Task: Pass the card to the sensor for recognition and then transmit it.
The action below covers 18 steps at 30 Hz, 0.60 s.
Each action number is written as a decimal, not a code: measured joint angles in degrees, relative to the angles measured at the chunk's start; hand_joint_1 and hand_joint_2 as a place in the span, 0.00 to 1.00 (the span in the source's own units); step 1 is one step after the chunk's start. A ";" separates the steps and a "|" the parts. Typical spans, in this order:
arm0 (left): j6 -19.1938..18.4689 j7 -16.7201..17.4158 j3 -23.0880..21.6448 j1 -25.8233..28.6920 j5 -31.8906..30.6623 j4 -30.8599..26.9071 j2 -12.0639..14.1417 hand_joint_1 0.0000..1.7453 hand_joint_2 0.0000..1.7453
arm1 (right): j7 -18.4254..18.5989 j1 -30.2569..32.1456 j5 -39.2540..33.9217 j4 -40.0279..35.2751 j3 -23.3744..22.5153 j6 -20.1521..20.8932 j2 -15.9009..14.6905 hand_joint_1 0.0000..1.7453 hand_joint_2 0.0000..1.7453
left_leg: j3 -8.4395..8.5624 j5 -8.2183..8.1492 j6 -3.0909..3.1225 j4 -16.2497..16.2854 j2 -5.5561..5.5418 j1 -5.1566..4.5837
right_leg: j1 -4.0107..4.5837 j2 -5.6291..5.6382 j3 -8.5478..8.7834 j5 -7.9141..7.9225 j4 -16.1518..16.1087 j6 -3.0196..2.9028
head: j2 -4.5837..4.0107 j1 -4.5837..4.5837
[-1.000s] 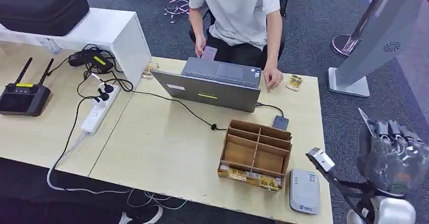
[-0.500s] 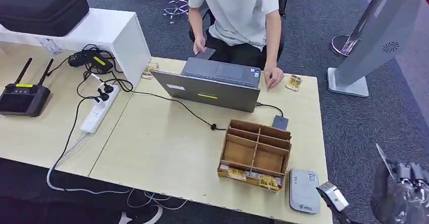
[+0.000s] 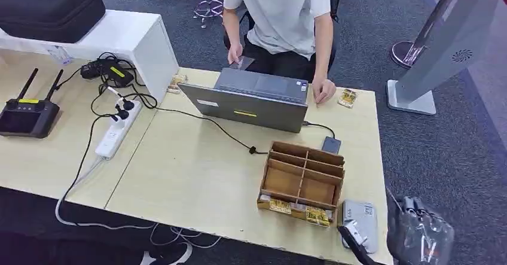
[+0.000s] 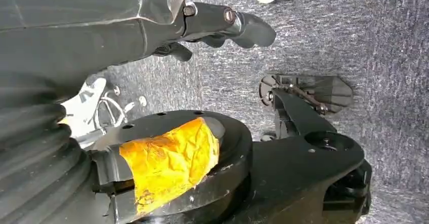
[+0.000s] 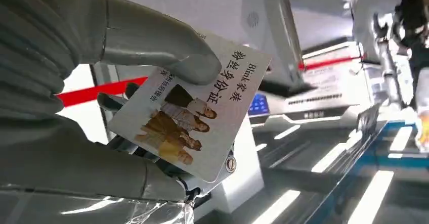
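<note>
Right hand pinches the card by one edge, thumb on the printed face, beside the table's near right corner, close to the grey card reader. Card looks thin, stiff, light and glossy, so it could slide or twist; best gripped nearer its middle. Left hand hangs over the carpet, holding nothing, fingers apart.

R hand w/ card has dropped lower, now by table's near right corner, beside sensor
</note>
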 joint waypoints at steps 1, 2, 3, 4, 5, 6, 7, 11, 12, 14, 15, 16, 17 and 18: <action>-0.02 0.00 0.00 -0.01 -0.13 0.00 -0.02 0.00 1.00 | 0.35 -0.29 0.24 1.53 0.35 -0.31 0.07 1.00 1.00 | 0.00 0.00 0.00 0.00 0.00 0.00 | 0.00 0.00 0.00 0.00 0.00 0.00 | 0.00 0.00; -0.02 -0.02 0.00 0.00 -0.20 0.00 -0.02 0.00 1.00 | 0.50 -0.51 0.52 3.04 0.61 -0.50 0.13 1.00 1.00 | 0.00 0.00 0.00 0.00 0.00 0.00 | -0.01 0.00 0.00 0.00 0.00 0.00 | 0.00 0.00; -0.02 -0.02 0.02 0.00 -0.22 0.00 -0.02 0.00 1.00 | 0.61 -0.64 0.54 3.92 0.76 -0.54 0.24 1.00 1.00 | -0.01 0.00 0.00 0.00 -0.01 -0.01 | -0.01 -0.01 0.00 0.00 0.00 0.00 | 0.00 0.00; -0.02 -0.07 0.00 0.00 -0.24 0.00 -0.02 0.00 1.00 | 0.85 -0.83 0.54 4.87 0.85 -0.54 0.31 1.00 1.00 | -0.01 0.00 0.00 0.00 -0.01 -0.01 | -0.01 0.00 0.00 0.00 0.00 0.00 | 0.00 0.00; 0.00 -0.11 0.00 0.00 -0.37 0.00 -0.02 0.00 1.00 | 1.14 -1.15 0.63 6.01 0.89 -0.54 0.39 1.00 1.00 | -0.01 0.00 0.00 0.00 0.00 0.00 | -0.01 0.01 0.00 0.00 0.00 0.00 | 0.00 0.00; 0.00 -0.17 0.00 -0.01 -0.55 0.00 -0.02 0.00 1.00 | 1.53 -1.49 0.70 7.43 0.92 -0.54 0.44 1.00 1.00 | 0.00 0.00 0.00 0.00 0.00 -0.01 | -0.01 0.01 0.00 0.00 -0.01 0.00 | 0.00 0.00; -0.02 -0.17 0.00 -0.02 -0.72 0.00 -0.02 0.00 1.00 | 1.90 -1.71 0.76 8.71 0.92 -0.57 0.52 1.00 1.00 | -0.01 0.00 0.00 0.00 -0.01 -0.01 | -0.01 -0.01 0.00 0.00 -0.01 0.00 | 0.00 0.00; 0.00 -0.33 0.02 -0.02 -0.90 0.00 -0.02 0.00 1.00 | 2.53 -2.42 0.74 12.98 0.92 -0.79 0.66 1.00 1.00 | -0.01 0.00 0.00 0.00 -0.01 -0.01 | -0.01 0.00 -0.01 0.00 -0.01 0.00 | 0.00 0.00; 0.00 -0.33 0.02 -0.02 -0.90 0.00 -0.02 0.00 1.00 | 2.69 -2.53 0.72 13.81 0.92 -0.89 0.66 1.00 1.00 | -0.01 0.00 0.00 0.00 -0.01 -0.01 | -0.01 0.00 -0.01 0.00 -0.01 0.00 | 0.00 0.00; 0.00 -0.33 0.04 -0.01 -1.05 0.00 -0.02 0.00 1.00 | 2.71 -2.74 0.81 15.19 0.89 -0.92 0.68 1.00 1.00 | -0.01 0.00 0.00 0.00 -0.01 -0.01 | -0.01 -0.01 -0.01 0.00 -0.01 0.00 | 0.00 0.00; 0.00 -0.33 0.09 -0.02 -1.18 0.00 -0.02 0.00 1.00 | 2.73 -2.77 0.87 15.62 0.85 -0.92 0.72 1.00 1.00 | -0.01 0.00 0.00 0.00 -0.01 -0.01 | -0.01 -0.01 -0.01 0.00 -0.01 0.00 | 0.00 0.00; 0.00 -0.33 0.18 -0.02 -1.24 0.00 -0.02 0.00 1.00 | 2.77 -2.77 0.94 15.93 0.76 -0.92 0.81 1.00 1.00 | -0.01 0.00 0.00 0.00 -0.01 0.00 | -0.01 -0.01 -0.01 0.00 -0.01 0.00 | 0.00 0.00; 0.00 -0.33 0.35 -0.03 -1.29 0.00 -0.02 0.00 1.00 | 2.80 -2.80 0.96 16.23 0.65 -0.92 0.87 1.00 1.00 | -0.01 0.00 0.00 0.00 -0.01 0.00 | 0.00 0.00 -0.01 0.00 -0.01 0.00 | 0.00 0.00; 0.00 -0.33 0.50 -0.03 -1.33 0.00 -0.02 0.00 1.00 | 2.82 -2.83 0.98 16.56 0.61 -0.92 0.94 1.00 1.00 | -0.01 0.00 0.00 0.00 0.00 0.00 | 0.00 0.00 -0.01 0.00 -0.01 0.00 | 0.00 -0.02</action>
